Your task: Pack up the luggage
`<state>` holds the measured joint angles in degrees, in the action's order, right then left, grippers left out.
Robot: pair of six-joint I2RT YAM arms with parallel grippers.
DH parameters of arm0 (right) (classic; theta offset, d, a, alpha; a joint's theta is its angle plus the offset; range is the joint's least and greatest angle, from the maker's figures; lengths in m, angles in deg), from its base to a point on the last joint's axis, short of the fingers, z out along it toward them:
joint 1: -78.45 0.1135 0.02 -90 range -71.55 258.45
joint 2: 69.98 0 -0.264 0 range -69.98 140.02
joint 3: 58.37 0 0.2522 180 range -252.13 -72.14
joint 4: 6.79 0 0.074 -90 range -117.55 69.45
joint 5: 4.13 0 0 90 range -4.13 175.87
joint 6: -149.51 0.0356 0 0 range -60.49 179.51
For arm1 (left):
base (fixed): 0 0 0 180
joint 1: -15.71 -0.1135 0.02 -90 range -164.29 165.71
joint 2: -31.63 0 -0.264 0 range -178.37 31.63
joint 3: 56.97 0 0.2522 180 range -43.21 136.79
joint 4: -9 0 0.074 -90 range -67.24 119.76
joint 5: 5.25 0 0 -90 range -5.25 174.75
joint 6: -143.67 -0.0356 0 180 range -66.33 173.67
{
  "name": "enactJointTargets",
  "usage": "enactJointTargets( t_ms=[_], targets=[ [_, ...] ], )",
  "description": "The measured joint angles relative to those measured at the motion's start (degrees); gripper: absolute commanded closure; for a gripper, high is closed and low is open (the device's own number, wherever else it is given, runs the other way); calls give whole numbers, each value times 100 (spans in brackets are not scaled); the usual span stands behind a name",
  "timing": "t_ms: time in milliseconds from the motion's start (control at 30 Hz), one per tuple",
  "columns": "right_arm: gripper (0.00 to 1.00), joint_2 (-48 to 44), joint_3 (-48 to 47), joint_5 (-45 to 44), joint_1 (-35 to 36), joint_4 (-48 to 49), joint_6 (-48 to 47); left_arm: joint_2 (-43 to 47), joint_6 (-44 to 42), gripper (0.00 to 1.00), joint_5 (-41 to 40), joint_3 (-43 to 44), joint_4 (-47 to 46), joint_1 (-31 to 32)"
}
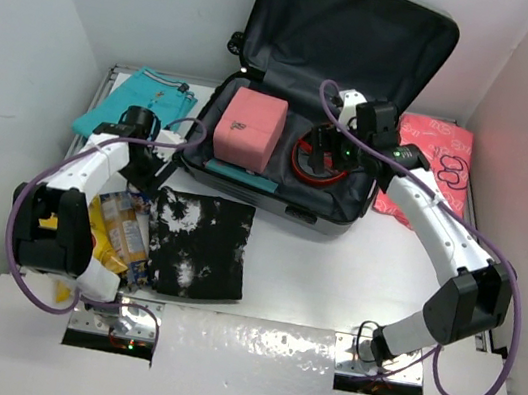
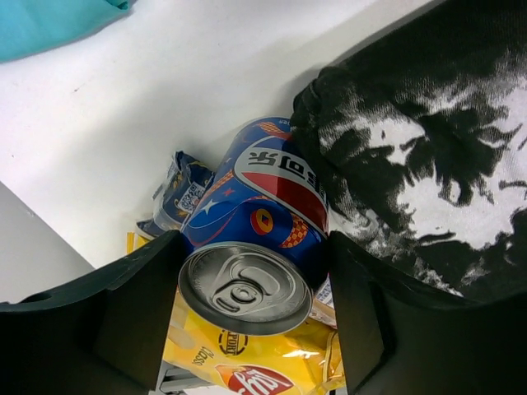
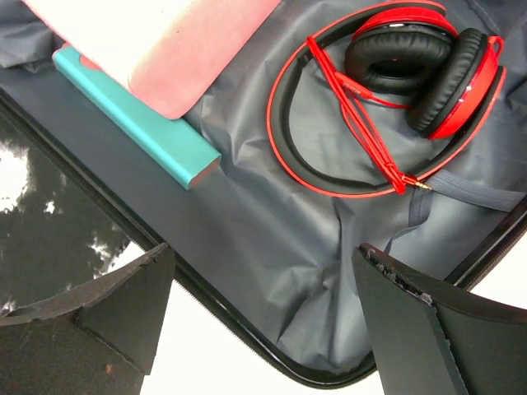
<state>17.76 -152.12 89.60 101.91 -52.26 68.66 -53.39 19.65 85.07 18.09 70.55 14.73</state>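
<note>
The luggage [image 1: 371, 43] lies open at the back, lid upright, dark grey lining [image 3: 272, 239] showing. Inside are a pink boxy pouch [image 1: 249, 126], a teal flat case [image 3: 132, 115] and red-and-black headphones [image 3: 403, 58]. My right gripper [image 3: 263, 304] hangs open over the luggage, nothing between its fingers; the top view has it [image 1: 327, 152] by the headphones [image 1: 319, 161]. My left gripper [image 2: 251, 304] is shut on a blue soda can [image 2: 263, 214], both fingers against its sides, over a yellow chips bag [image 2: 247, 354]. From above, the left gripper [image 1: 146, 173] sits at the front left.
A black-and-white tie-dye shirt [image 1: 201, 243] lies folded in front of the luggage, right beside the can. Snack packets [image 1: 117, 229] are piled at the left. A teal garment [image 1: 138, 100] lies at the back left, a pink patterned bag [image 1: 437, 166] at the right of the luggage.
</note>
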Motion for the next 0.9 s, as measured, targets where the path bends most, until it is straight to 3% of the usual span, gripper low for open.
enactJointTargets(
  t_ms=[67, 267, 533, 733, 900],
  targets=[
    [14, -7, 13, 52, 0, -2, -26, -35, 42, 100, 17, 37, -13, -13],
    [15, -238, 350, 243, 330, 22, -444, -166, 142, 100, 81, 330, 221, -28],
    [14, -542, 833, 717, 1521, 841, -1078, 448, -157, 100, 175, 1414, 881, -28],
    [7, -306, 872, 1427, 2332, 2435, -1478, 1141, -494, 100, 1443, 2031, 933, -26],
    [5, 223, 852, 2111, 2618, 3626, -1705, 1224, -791, 100, 2671, 2197, 1325, 0]
  ],
)
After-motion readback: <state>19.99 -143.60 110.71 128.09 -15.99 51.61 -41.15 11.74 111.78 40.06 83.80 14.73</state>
